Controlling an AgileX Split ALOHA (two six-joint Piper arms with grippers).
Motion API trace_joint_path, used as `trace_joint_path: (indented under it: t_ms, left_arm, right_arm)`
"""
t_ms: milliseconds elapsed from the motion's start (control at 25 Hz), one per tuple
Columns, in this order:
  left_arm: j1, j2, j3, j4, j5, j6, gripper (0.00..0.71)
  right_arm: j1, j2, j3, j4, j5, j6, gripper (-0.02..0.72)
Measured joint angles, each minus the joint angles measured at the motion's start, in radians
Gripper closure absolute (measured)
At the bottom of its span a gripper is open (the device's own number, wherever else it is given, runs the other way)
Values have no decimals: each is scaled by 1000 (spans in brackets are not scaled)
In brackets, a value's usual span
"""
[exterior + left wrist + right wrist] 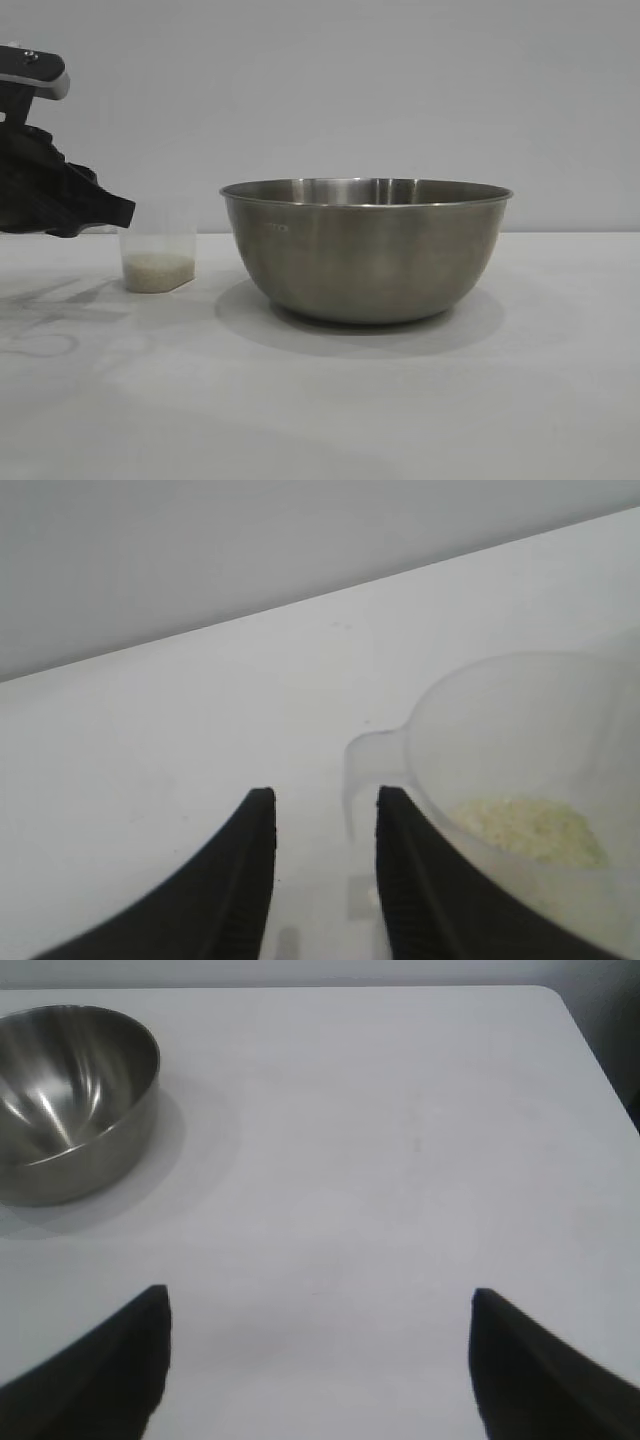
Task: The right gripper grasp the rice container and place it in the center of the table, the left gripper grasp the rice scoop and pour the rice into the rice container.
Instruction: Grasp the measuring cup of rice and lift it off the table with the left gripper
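Observation:
The rice container (365, 250), a wide steel bowl, stands upright on the white table (420, 410) near its middle. It also shows in the right wrist view (70, 1100), empty. The rice scoop (158, 255), a small frosted cup, stands left of the bowl with rice (157, 268) in its bottom. My left gripper (115, 212) is open just left of the scoop, at its rim height. In the left wrist view the gripper (320, 805) is open, and the scoop's handle (365, 765) lies just past one fingertip, not held. My right gripper (320, 1305) is wide open over bare table, apart from the bowl.
The scoop (520, 740) and its rice (525, 828) sit close beside one left finger (400, 860). A pale wall stands behind the table. The table's far corner and edge (590, 1050) show in the right wrist view.

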Motion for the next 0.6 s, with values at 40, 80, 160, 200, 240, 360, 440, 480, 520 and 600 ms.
trace_joint_path:
  t_ms: [40,80,160,200,240,360,440,480,520,600]
  left_arm:
    - [0,9,-9,0,0,0,440]
    - [0,20,-13,2,0,0,440]
    - [1,34,-24,4,0,0,440]
    - [1,38,-27,6,0,0,440]
    - [1,38,-28,6,0,0,440]
    - [1,42,-28,6,0,0,440]
    - [1,47,-38,8,0,0,440]
    - [2,53,-43,8,0,0,440]
    - [2,62,-52,8,0,0,440]
    - [5,78,-68,12,0,0,440]
  right_arm:
    - [0,0,0,0,0,0,179]
    - [0,0,0,0,0,0,179]
    - [0,0,0,0,0,0,179]
    - [0,0,0,0,0,0,179]
    - [0,0,0,0,0,0,179]
    - [0,0,0,0,0,0,179]
    - [0,0,0,0,0,0,179]
    - [0,0,0,0,0,0,179]
    - [0,0,0,0,0,0,179]
    - [0,0,0,0,0,0,179]
